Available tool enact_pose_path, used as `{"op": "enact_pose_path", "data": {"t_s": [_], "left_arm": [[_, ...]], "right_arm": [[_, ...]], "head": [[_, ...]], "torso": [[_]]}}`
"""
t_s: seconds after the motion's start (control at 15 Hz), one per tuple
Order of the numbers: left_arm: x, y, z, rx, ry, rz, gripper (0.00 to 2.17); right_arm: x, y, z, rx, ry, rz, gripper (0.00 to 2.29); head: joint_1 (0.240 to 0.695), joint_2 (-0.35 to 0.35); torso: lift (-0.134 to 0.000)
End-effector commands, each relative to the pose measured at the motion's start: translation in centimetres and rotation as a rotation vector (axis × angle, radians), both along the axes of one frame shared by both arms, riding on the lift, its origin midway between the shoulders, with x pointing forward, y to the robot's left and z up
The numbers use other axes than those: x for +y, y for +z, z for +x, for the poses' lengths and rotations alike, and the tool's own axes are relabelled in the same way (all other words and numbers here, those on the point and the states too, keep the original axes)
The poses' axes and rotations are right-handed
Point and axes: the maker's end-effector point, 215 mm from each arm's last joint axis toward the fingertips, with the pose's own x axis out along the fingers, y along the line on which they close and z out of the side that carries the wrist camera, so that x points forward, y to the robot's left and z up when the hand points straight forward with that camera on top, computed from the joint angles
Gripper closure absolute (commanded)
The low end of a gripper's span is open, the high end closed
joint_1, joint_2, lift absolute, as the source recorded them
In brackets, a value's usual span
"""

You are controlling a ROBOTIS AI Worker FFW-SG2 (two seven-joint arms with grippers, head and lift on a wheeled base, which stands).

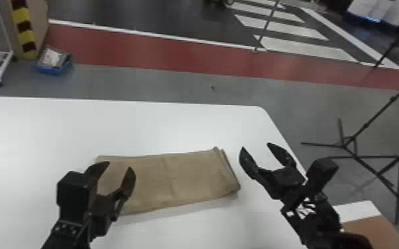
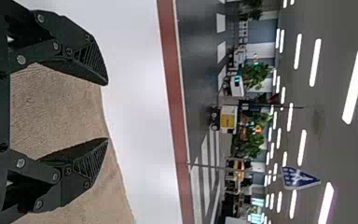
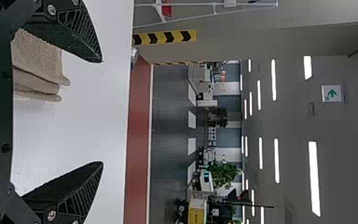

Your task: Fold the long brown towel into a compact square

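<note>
White tabletop [image 1: 59,129] spreads out below the fingertips, with a red floor band [image 1: 142,54] well beyond them. Both arms come in from the bottom edge of the head view. The left gripper [image 1: 120,165] points forward over the left end of the brown towel [image 1: 175,178]; the right gripper [image 1: 255,146] angles forward and a little left, just beside the towel's right end. Past the left fingers, the left wrist view shows a blue sign [image 2: 298,178] with white marks; past the right ones, the right wrist view has a white sign with a green arrow [image 3: 331,93]. The right fingers are spread wide and the left ones about half open, with nothing between the pads. The towel lies flat in layers, its longer part between the two pairs; the left fingertips are above it, not touching it.
</note>
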Motion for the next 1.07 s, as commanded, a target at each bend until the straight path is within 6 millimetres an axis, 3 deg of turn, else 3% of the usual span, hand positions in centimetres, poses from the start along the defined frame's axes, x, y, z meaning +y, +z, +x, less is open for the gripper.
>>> {"op": "enact_pose_path", "data": {"t_s": [0.0,0.4,1.0], "left_arm": [[-0.2,-2.0,-0.1,0.072,-0.029,0.032,2.13],[0.9,-3.5,-0.1,0.106,-0.026,0.055,2.13],[2.1,-4.9,0.2,0.123,-0.015,0.081,2.13]], "right_arm": [[0.3,-0.2,0.5,0.004,0.006,-0.002,0.11],[1.3,-1.0,1.6,0.025,0.02,0.003,0.11],[1.1,-7.4,2.5,0.244,-0.02,0.02,0.13]], "head": [[0.695,-0.35],[0.695,-0.35],[0.695,-0.35]], "torso": [[-0.115],[-0.115],[-0.115]]}}
